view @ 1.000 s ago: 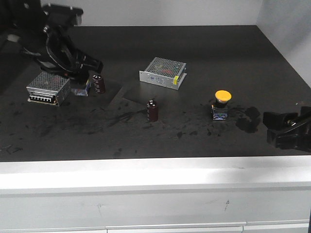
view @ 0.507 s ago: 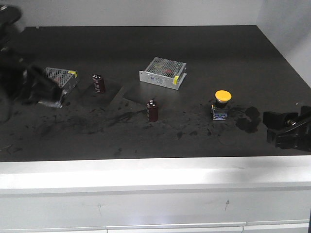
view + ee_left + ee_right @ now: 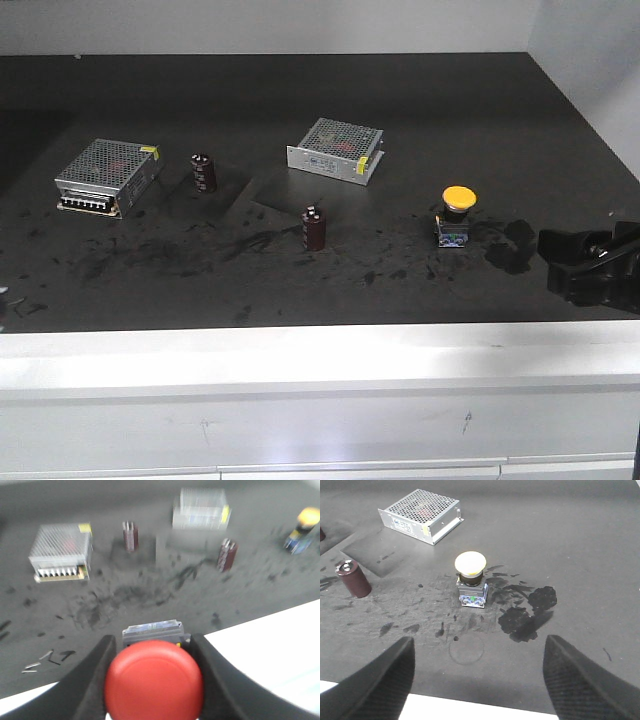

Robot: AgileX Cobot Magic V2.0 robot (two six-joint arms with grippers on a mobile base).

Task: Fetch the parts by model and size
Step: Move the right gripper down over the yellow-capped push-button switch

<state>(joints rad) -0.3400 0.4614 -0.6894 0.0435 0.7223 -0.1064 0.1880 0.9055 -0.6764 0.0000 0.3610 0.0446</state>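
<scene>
Red-capped switch clamped between the fingers of the left gripper, held over the front edge of the desk. We no longer find it beside the silver box near the left edge, where that gripper stood a second ago; the gripper itself has gone from the front view. Yellow-capped switch stands upright and unmoved toward the right edge. Right gripper rests near the front right corner as before, jaws wide apart, the yellow cap just ahead of them.
</scene>
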